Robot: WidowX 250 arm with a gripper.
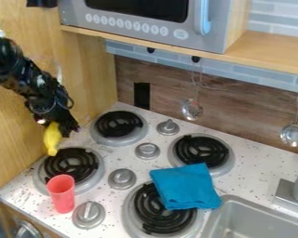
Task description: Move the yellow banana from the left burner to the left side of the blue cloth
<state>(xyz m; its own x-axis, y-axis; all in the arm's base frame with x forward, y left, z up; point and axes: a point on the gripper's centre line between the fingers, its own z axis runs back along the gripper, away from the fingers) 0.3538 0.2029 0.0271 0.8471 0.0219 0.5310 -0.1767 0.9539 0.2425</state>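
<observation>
At the left, above the stove, my gripper (pixel 57 124) hangs down with a yellow banana-like object (pixel 52 138) held at its tip. The yellow object points downward over the upper edge of the left front burner (pixel 71 165). A red cup (pixel 62 193) stands at that burner's lower edge, below the gripper. A folded blue cloth (pixel 186 186) lies to the right, partly over the front right burner (pixel 152 209).
Silver knobs (pixel 122 179) stand between the burners. The sink (pixel 245 221) is at the lower right with a grey faucet base (pixel 291 195). A microwave (pixel 145 21) sits on a shelf above; ladles (pixel 192 109) hang at the back. A wooden wall (pixel 83 69) rises at the left.
</observation>
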